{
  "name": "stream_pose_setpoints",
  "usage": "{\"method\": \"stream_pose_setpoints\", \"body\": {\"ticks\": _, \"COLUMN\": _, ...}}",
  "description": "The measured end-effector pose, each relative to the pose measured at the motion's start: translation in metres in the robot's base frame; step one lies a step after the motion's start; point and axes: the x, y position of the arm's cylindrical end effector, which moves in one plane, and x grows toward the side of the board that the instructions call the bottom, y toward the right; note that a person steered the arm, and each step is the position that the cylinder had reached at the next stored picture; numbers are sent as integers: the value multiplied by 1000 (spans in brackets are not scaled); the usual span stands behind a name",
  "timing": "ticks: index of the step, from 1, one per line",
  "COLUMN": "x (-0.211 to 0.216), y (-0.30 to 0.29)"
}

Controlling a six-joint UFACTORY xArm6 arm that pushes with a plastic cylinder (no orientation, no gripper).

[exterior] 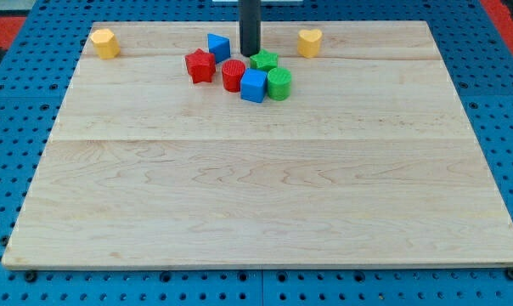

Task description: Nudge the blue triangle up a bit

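The blue triangle [218, 46] sits near the view's top, left of centre, on the wooden board [256, 187]. My tip [250, 54] is just to its right, a small gap apart, and above the red cylinder [233, 75]. The rod comes down from the view's top edge.
A red star [200, 65] lies below-left of the blue triangle. A blue cube [254, 86], a green star [263, 60] and a green cylinder [279, 84] cluster right of the red cylinder. Yellow blocks sit at the top left [105, 42] and top right [309, 42].
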Motion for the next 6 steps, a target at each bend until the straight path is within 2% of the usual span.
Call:
{"method": "stream_pose_setpoints", "body": {"ticks": 2, "x": 81, "y": -61}}
{"method": "stream_pose_setpoints", "body": {"ticks": 3, "x": 93, "y": -65}}
{"method": "stream_pose_setpoints", "body": {"ticks": 4, "x": 66, "y": -65}}
{"method": "stream_pose_setpoints", "body": {"ticks": 6, "x": -7, "y": -24}}
